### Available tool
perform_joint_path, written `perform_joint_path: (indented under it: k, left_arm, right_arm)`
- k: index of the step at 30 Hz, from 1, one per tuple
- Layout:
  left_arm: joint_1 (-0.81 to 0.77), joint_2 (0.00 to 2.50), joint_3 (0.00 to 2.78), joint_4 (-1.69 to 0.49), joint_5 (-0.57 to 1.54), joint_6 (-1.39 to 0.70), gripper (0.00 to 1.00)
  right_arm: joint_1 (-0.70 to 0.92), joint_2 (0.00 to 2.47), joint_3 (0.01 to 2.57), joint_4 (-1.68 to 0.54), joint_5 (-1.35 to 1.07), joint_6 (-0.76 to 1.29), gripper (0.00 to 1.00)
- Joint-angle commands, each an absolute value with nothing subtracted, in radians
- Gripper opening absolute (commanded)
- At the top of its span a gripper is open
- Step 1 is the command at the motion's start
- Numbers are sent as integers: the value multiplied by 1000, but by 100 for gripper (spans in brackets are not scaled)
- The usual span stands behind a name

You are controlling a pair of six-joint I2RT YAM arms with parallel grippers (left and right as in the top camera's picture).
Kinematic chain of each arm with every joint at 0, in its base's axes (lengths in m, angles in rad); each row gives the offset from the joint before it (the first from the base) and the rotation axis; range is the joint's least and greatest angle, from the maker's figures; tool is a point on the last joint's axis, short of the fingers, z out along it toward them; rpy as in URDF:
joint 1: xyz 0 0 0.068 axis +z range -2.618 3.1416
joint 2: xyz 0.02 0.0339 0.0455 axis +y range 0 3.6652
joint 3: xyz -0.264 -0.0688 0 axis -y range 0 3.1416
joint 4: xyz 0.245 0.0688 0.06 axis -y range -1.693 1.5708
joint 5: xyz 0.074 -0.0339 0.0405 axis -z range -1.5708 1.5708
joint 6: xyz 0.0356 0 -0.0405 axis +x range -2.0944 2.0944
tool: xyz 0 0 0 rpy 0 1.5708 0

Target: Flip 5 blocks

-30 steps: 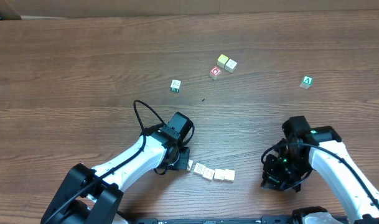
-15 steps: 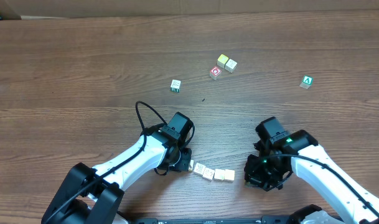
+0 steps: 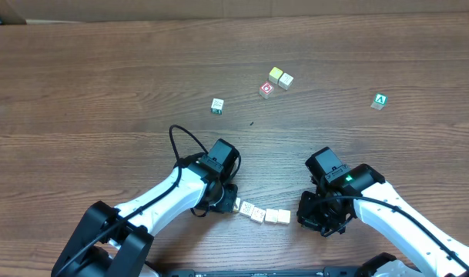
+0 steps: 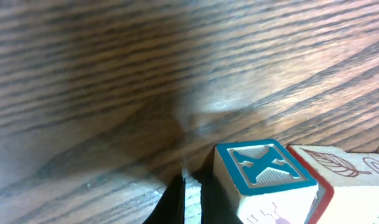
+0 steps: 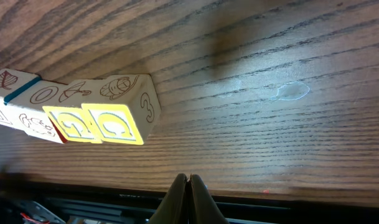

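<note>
Shut left gripper (image 4: 184,198) low beside the X block (image 4: 264,167), contact unclear. The blocks (image 3: 263,215) sit in a row near the desk (image 3: 103,77) front edge. Closed right gripper (image 5: 188,190) near the row's end: tip one cube slowly, sparing its neighbours.

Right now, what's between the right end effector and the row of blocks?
Only bare table. The right wrist view shows plain wood between the right end effector and the row of blocks.
</note>
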State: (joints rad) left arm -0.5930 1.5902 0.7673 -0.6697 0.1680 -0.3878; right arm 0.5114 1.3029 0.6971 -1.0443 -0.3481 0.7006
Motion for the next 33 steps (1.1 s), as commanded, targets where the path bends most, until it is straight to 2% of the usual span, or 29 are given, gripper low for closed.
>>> perform_joint_path:
  k: [1,11,26,33]
  left_arm:
    - [-590,1613,758,-653,110,-350,4]
    - [-590,1613,758,-611,45,-255,4]
    - [-610,1613,758,-570,232,-73,4]
    - [-628,1613,758,-575,236,-118,4]
  right_arm:
    - [517,1303,691,-1040,-329,711,4]
    - [517,1303,691,-1041,-330,710,4]
    - [517,1303,691,-1041,-330,707,4]
    - [517,1303,691,-1046,-330,707,4]
